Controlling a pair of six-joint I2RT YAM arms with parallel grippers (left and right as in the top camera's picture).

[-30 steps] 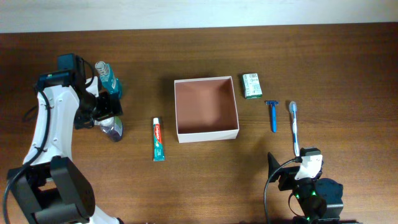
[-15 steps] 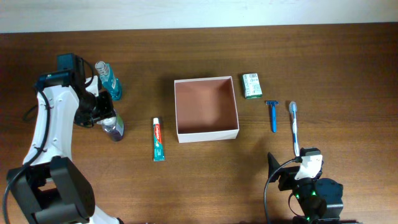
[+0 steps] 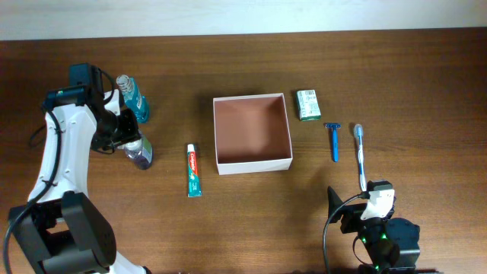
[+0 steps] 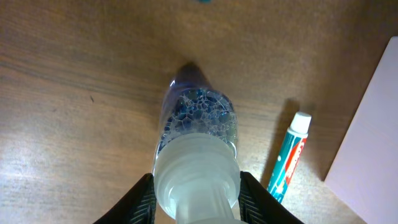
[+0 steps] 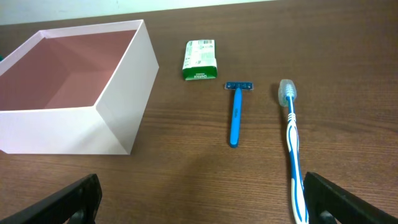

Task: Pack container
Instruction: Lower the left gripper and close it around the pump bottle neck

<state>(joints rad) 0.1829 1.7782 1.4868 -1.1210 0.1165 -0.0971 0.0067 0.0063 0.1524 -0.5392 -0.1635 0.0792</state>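
Container (image 3: 256, 162): square shallow box with thin white walls and a matte reddish-brown floor. It sits mid-tabletop, a bit toward the back edge.

Toothpaste (image 3: 194, 170): flat green-white-red tube with a white cap, just off the box's left wall and parallel to it.

On the box's right side, going toward the right edge:
- Soap box (image 3: 307, 104): small green-and-white carton near the box's back right corner.
- Razor (image 3: 333, 141): blue plastic, head pointing toward the back edge.
- Toothbrush (image 3: 360, 156): blue-and-white handle, with a clear cover on the bristle end.

All three lie flat and apart from each other.

Toward the left edge:
- Teal bottle (image 3: 133, 97): near the back.
- Clear bottle (image 4: 198, 121): round see-through plastic with foam bubbles inside and a translucent white cap.

Left gripper (image 4: 196, 200): black fingers (image 4: 142, 200) clamped on the clear bottle's cap from both sides. Can't tell whether the bottle's base touches the wood.

Right gripper (image 5: 205, 200): low over the front edge near the right corner, fingers spread wide, nothing between them.

Tabletop (image 3: 426, 91): dark brown wood grain.
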